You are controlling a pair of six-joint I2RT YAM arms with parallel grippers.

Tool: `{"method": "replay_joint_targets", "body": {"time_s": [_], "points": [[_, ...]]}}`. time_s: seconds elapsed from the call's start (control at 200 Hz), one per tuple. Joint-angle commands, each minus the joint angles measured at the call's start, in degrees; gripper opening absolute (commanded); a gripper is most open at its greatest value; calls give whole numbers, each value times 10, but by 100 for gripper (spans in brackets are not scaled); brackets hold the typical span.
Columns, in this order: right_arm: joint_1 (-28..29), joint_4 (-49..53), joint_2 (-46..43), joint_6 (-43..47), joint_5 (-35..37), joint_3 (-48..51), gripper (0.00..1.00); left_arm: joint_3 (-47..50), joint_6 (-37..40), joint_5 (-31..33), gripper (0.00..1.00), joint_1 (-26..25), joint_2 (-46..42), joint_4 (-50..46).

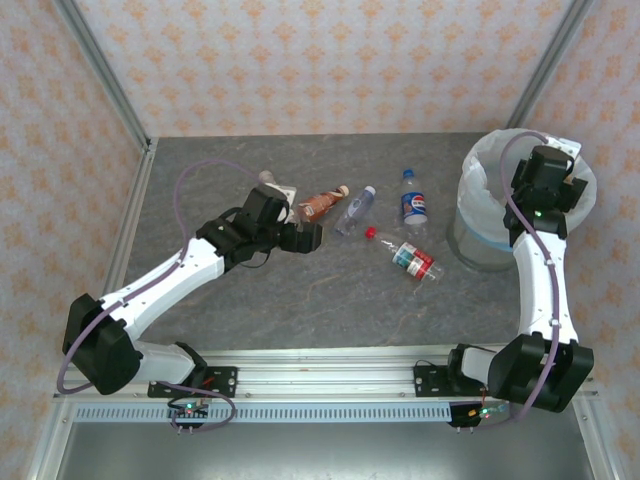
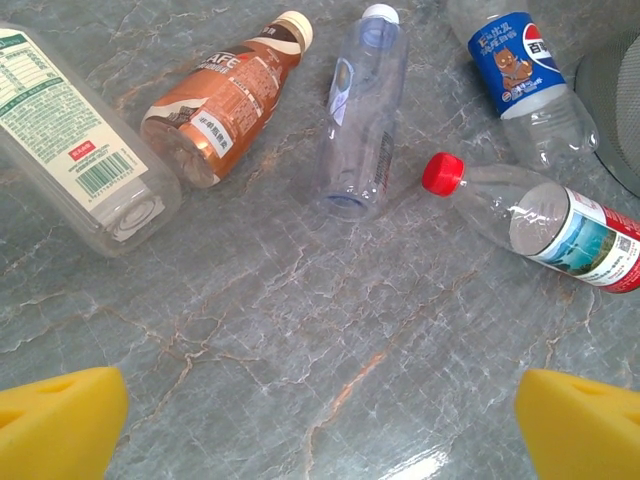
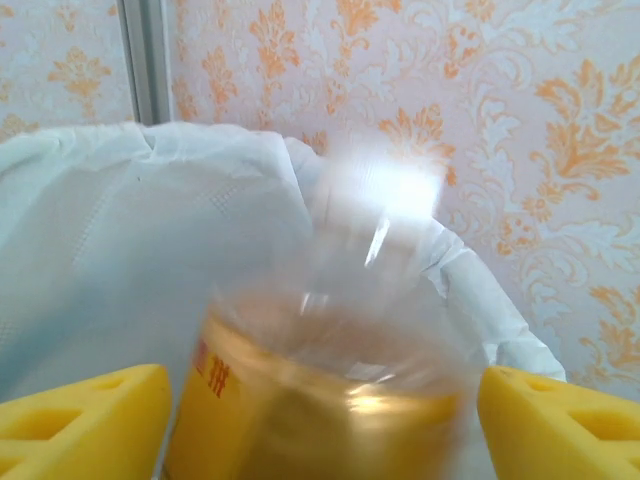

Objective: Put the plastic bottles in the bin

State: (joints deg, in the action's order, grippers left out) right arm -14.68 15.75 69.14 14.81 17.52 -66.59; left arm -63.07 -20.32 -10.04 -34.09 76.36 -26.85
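Bright, even light throughout; shadows lie soft and faint on the grey marbled tabletop (image 1: 330, 300). In the left wrist view, a white glare patch sits on it just inside the left gripper (image 2: 320, 425), and everything beyond is sharp. Between the yellow foam pads (image 3: 80, 420) of the right gripper (image 3: 325, 420) — themselves crisp — the clear orange-labelled plastic bottle (image 3: 320, 390) is smeared with blur and washed-out highlights.

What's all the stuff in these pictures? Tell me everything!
table: one, grey marble, underneath
bin: one, white bag liner, far right
white-label bottle: one, clear, lying leftmost
coffee bottle: one, brown, beside it
clear bottle: one, pale cap, middle
Pepsi bottle: one, blue label, right of it
red-capped bottle: one, red-blue label, nearest the robot
orange-label bottle: one, blurred, above bin
left gripper: yellow pads, open, above table
right gripper: yellow pads, open, around orange-label bottle
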Motion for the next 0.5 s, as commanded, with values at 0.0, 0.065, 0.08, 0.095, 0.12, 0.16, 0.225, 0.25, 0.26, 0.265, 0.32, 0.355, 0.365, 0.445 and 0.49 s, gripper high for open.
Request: {"method": "replay_joint_targets", "body": {"time_s": [0.0, 0.065, 0.08, 0.095, 0.12, 0.16, 0.225, 0.25, 0.26, 0.265, 0.32, 0.355, 0.365, 0.445, 0.49], "points": [[-3, 27, -7, -7, 25, -9, 91, -31, -40, 28, 100, 3, -6, -45], [-3, 29, -10, -14, 33, -12, 95, -23, -61, 54, 100, 2, -14, -49], [-3, 30, -10, -15, 34, -11, 95, -18, -65, 61, 100, 3, -16, -48], [-3, 31, -10, -17, 34, -12, 95, -14, -71, 70, 100, 3, -20, -47], [-3, 33, -10, -22, 34, -14, 95, -5, -80, 83, 100, 3, -23, -40], [-2, 39, -10, -30, 29, -18, 95, 9, -95, 108, 100, 3, -29, -31], [-2, 49, -32, -47, 12, -25, 95, 22, -125, 148, 100, 3, -33, -25], [-1, 51, -36, -57, 2, -26, 95, 29, -129, 160, 100, 3, -34, -20], [-1, 51, -38, -58, -2, -25, 96, 33, -131, 165, 100, 3, -35, -16], [-1, 51, -39, -61, -4, -25, 96, 35, -132, 167, 100, 3, -35, -15], [0, 50, -50, -79, -26, -22, 96, 49, -150, 202, 100, 4, -34, -2], [1, 51, -57, -91, -40, -22, 100, 50, -160, 218, 100, 5, -33, 2], [1, 52, -59, -95, -44, -22, 99, 51, -162, 221, 100, 5, -33, 3], [6, 52, -75, -111, -72, -16, 99, 46, -171, 248, 100, 5, -28, 4], [8, 52, -82, -118, -86, -13, 99, 44, -177, 261, 100, 5, -26, 4]]}}
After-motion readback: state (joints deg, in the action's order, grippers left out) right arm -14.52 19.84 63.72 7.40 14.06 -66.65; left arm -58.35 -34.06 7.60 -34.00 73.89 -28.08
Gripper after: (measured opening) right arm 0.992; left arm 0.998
